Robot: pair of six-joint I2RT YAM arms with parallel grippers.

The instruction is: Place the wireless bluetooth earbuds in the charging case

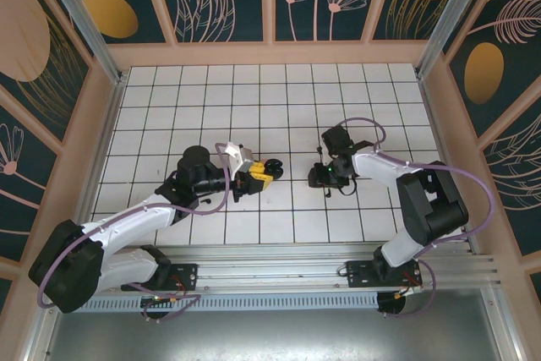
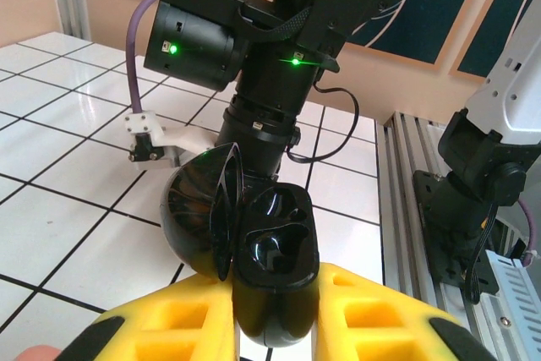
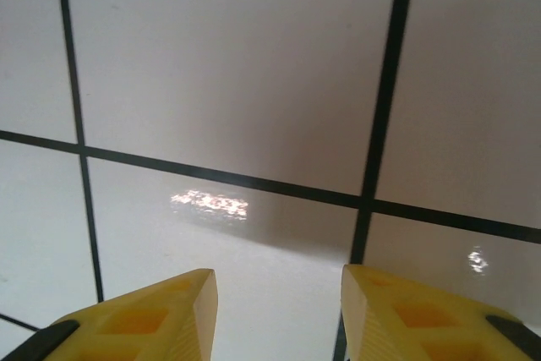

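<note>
Gripping with yellow left pincer [image 2: 270, 323]: open black charging case [image 2: 272, 293], lid [image 2: 203, 209] up, near counter [image 1: 279, 82] middle. Holding right pincer [image 3: 279, 293] parted, empty, over tile [image 3: 228, 65]. Risking case twisting in narrow hold if pressed, misaligning sockets [image 2: 275, 243].

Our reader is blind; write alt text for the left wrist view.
A glossy black charging case, lid open, is pinched in the yellow-fingered left gripper. Behind it the black wrist of the right arm hangs over the white tiled table.
</note>
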